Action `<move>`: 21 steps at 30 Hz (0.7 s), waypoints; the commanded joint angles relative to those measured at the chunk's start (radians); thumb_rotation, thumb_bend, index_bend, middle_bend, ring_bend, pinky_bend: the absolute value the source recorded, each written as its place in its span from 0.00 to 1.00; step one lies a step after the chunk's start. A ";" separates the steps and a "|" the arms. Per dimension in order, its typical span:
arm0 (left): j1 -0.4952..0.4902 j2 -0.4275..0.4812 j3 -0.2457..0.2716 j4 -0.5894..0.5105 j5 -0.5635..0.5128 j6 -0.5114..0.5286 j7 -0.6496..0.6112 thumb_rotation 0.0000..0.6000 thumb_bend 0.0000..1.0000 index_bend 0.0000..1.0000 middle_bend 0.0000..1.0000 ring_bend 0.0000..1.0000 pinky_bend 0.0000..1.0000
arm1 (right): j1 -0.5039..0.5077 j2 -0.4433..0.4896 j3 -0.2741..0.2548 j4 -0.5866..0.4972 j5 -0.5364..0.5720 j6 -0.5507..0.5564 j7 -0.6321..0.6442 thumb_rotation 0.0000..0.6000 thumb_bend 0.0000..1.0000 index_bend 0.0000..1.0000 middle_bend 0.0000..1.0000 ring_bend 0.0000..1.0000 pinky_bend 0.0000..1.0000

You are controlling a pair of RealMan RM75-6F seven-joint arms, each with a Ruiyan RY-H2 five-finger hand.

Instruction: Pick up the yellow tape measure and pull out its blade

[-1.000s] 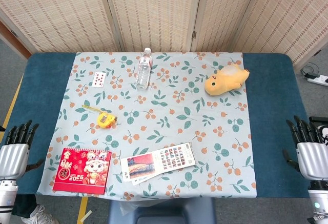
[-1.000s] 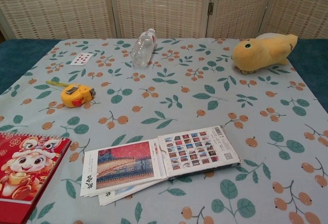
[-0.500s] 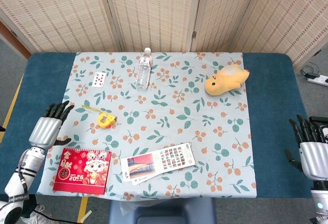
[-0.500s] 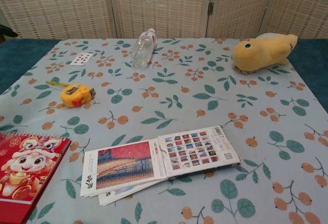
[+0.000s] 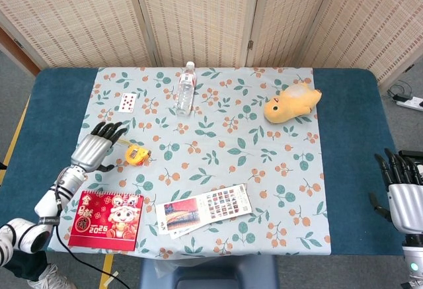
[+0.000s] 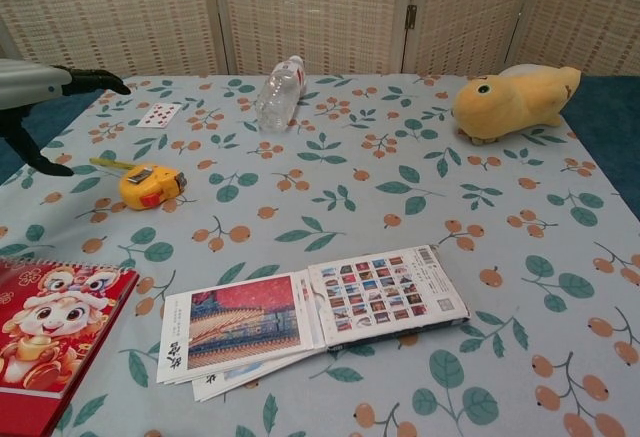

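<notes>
The yellow tape measure (image 5: 136, 154) (image 6: 150, 186) lies on the floral cloth at the left, a short length of yellow blade sticking out toward the far left. My left hand (image 5: 96, 147) (image 6: 40, 92) hovers open just left of it, fingers spread, holding nothing and not touching it. My right hand (image 5: 404, 196) stays open at the table's right edge, far from the tape measure; the chest view does not show it.
A red 2026 calendar (image 5: 106, 219) lies near the front left, a photo booklet (image 5: 205, 208) at front centre. A lying water bottle (image 5: 185, 90), a playing card (image 5: 128, 101) and a yellow plush toy (image 5: 291, 102) sit further back.
My left hand has moved from the table's left edge down and inward to just beside the tape measure. The right hand has stayed still at the right edge.
</notes>
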 commanded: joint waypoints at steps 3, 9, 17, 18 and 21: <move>-0.053 -0.056 0.032 0.081 0.016 -0.061 -0.025 1.00 0.33 0.16 0.09 0.09 0.00 | -0.001 -0.003 0.000 0.004 0.003 -0.003 0.005 1.00 0.39 0.00 0.00 0.02 0.00; -0.088 -0.102 0.057 0.148 0.026 -0.093 -0.042 1.00 0.42 0.18 0.10 0.10 0.00 | 0.001 -0.009 -0.002 0.009 0.009 -0.013 0.007 1.00 0.39 0.00 0.00 0.02 0.00; -0.117 -0.142 0.089 0.218 0.022 -0.138 -0.028 1.00 0.44 0.19 0.11 0.11 0.00 | -0.001 -0.010 -0.003 0.006 0.018 -0.019 0.007 1.00 0.39 0.00 0.00 0.03 0.00; -0.119 -0.147 0.091 0.225 0.021 -0.142 -0.029 1.00 0.44 0.19 0.11 0.11 0.00 | -0.001 -0.010 -0.003 0.006 0.019 -0.019 0.007 1.00 0.39 0.00 0.00 0.03 0.00; -0.125 -0.161 0.099 0.243 0.019 -0.149 -0.039 1.00 0.44 0.19 0.11 0.11 0.00 | -0.001 -0.012 -0.004 0.007 0.020 -0.022 0.006 1.00 0.39 0.00 0.00 0.03 0.00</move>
